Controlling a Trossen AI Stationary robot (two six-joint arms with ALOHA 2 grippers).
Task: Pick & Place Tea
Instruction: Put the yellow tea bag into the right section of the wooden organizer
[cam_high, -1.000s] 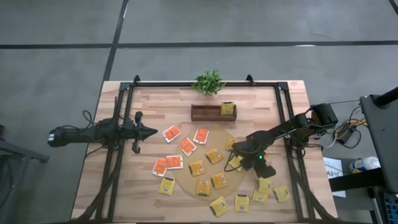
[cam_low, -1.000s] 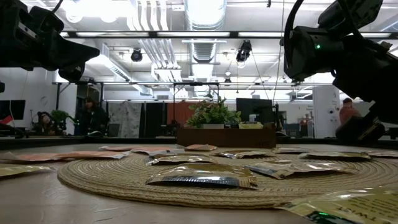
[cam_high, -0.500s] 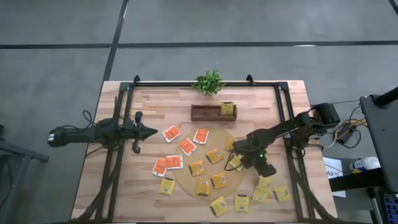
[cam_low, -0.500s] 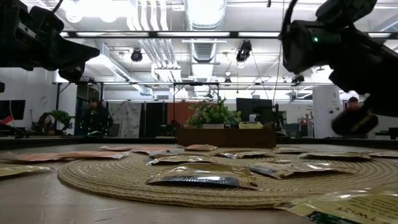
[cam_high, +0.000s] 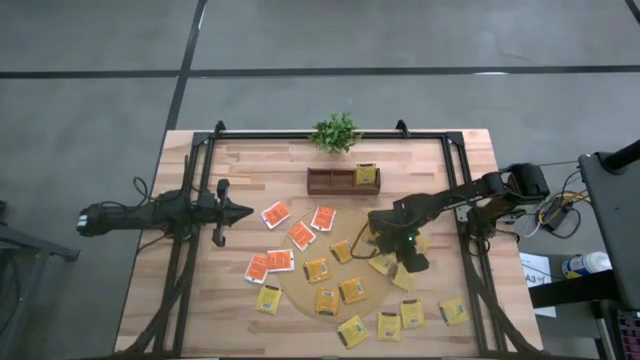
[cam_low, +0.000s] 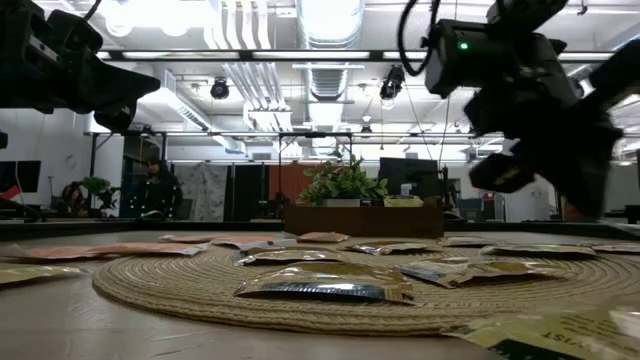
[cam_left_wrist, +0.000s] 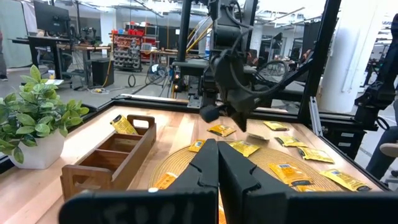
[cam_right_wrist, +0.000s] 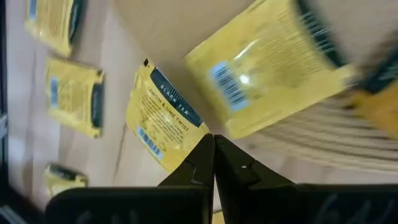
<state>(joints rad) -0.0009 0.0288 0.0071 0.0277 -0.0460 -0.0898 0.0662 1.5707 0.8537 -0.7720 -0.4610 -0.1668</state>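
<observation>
My right gripper (cam_high: 408, 266) hangs over the right rim of the round tan mat (cam_high: 345, 222), shut on a yellow tea packet (cam_right_wrist: 163, 118), which also shows under it from above (cam_high: 403, 280). More yellow packets (cam_high: 327, 300) lie flat on the mat, and others (cam_high: 412, 313) lie on the wood near the right front. Orange-red packets (cam_high: 300, 235) lie left of the mat. One yellow packet (cam_high: 366, 173) stands in the wooden box (cam_high: 330, 182). My left gripper (cam_high: 246, 211) waits shut and level over the table's left side. My right gripper pinches the yellow packet by one corner (cam_right_wrist: 203, 133) between its two shut fingers. The fingers slant down at it from the table's right. The packet hangs below the fingertips, clear of the table and the mat.
A small green plant (cam_high: 335, 131) stands at the far edge behind the box. Dark frame rails (cam_high: 470, 250) run along both sides of the table. Beyond the far edge, people stand in the room (cam_low: 160, 190).
My right gripper has risen and swung toward the table's left, from the packets at the right front to the mat's right rim, and it points less steeply down. The yellow packet it holds has come off the wood and hangs clear.
</observation>
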